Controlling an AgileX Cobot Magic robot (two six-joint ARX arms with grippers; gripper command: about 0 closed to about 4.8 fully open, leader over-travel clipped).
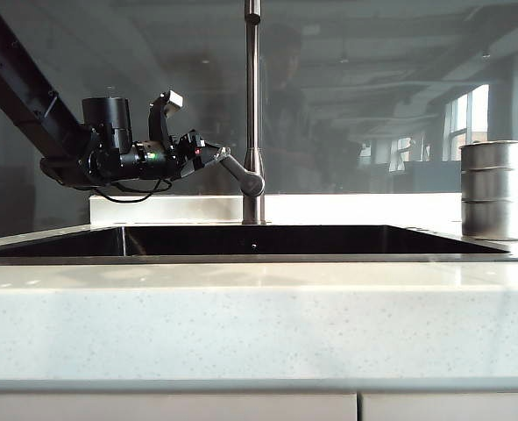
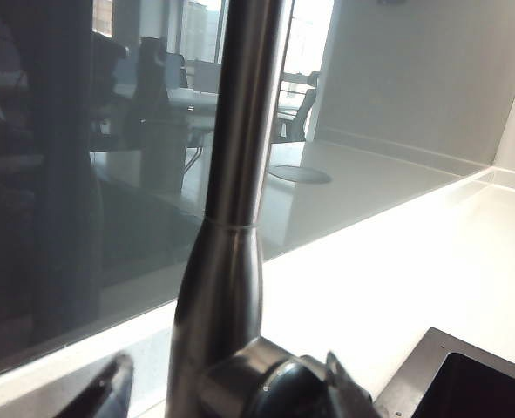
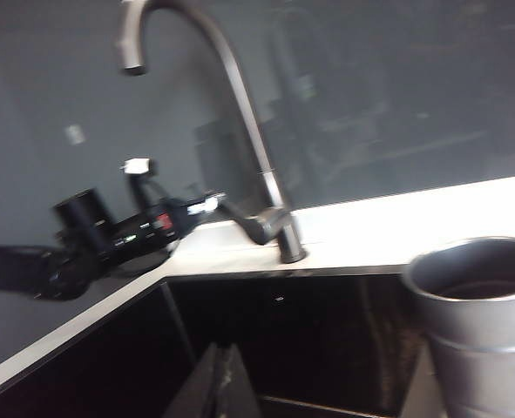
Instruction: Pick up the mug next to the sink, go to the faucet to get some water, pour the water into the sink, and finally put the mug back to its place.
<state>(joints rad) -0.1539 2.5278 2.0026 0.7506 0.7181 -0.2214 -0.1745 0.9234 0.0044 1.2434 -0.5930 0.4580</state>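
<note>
The steel mug (image 1: 495,190) stands upright on the counter right of the black sink (image 1: 285,239). No gripper touches it. Behind the sink rises the chrome faucet (image 1: 253,105). At the tip of its lever (image 1: 241,173) is my left gripper (image 1: 213,156). In the left wrist view this gripper (image 2: 227,392) is open, with one finger on each side of the lever. My right gripper (image 3: 225,374) is shut and empty over the sink (image 3: 309,340), apart from the mug (image 3: 479,322). It does not show in the exterior view.
A dark glass backsplash (image 1: 372,96) runs behind the counter. The pale speckled countertop (image 1: 259,316) fronts the sink. The left arm (image 1: 31,105) slants down from the upper left. The faucet spout (image 3: 133,52) curves out over the basin.
</note>
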